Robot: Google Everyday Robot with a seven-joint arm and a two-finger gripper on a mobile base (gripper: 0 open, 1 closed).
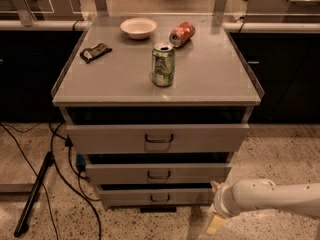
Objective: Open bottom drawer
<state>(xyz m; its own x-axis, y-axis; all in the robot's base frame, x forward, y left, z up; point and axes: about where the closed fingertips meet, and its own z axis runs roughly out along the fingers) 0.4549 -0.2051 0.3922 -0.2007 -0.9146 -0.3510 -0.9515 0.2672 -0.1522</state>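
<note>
Speckled flooring (280,154) runs beneath a grey metal cabinet that fills the middle of the frame, with dark cupboards behind it. At the cabinet's foot, low in the centre of the frame, sits the bottom drawer (125,198), a low flat front with a small dark wire handle (160,198) at its middle and a dark strip of shadow along its upper edge. Just to the right of that front, at the lower right of the frame, is the hand (216,211), close beside the drawer's right end but well clear of the handle; whether it is wide or narrow cannot be told from this view. A pale rounded arm (280,199) carries it in from the right edge. Above the bottom drawer comes the middle drawer (115,175), and above that the tall top drawer (110,139), each with its own central handle. The counter (215,79) on top bears an upright green can (163,64) near its centre, a red can (182,34) lying on its side behind it, a white bowl (138,27) to the upper left, and a dark flat packet (95,52) near the left edge. Black cables (62,176) trail over the floor at the lower left, beside a slanting black rod (34,194).
</note>
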